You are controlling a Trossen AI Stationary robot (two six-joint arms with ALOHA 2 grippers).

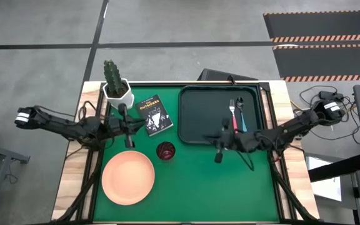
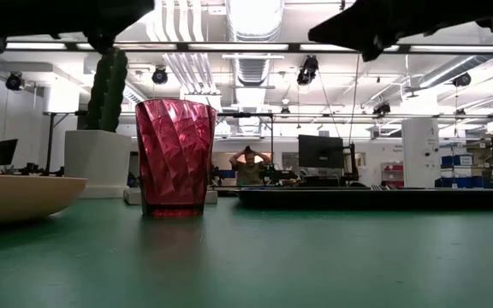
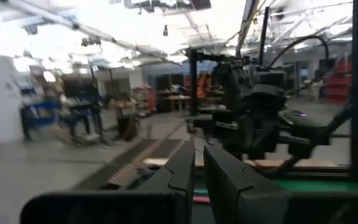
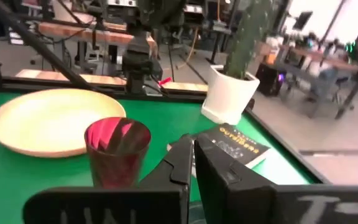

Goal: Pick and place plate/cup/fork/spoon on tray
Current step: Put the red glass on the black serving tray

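The salmon-pink plate (image 1: pixel 128 178) lies on the green mat at the near left and shows in the right wrist view (image 4: pixel 48 121). The dark red cup (image 1: pixel 165 151) stands upright on the mat to its right, also in the low view (image 2: pixel 175 158). The fork (image 1: pixel 233 112) and the blue-handled spoon (image 1: pixel 241 116) lie side by side on the dark tray (image 1: pixel 195 119). My left gripper (image 1: pixel 136 127) is shut and empty, held level above the mat, beyond the plate's far edge. My right gripper (image 1: pixel 222 140) is shut and empty, over the tray's near edge, pointing toward the cup (image 4: pixel 118 152).
A cactus in a white hexagonal pot (image 1: pixel 117 87) stands at the far left corner. A small black book (image 1: pixel 154 114) lies between the pot and the tray. A person (image 2: pixel 249 167) stands far off in the room beyond the table.
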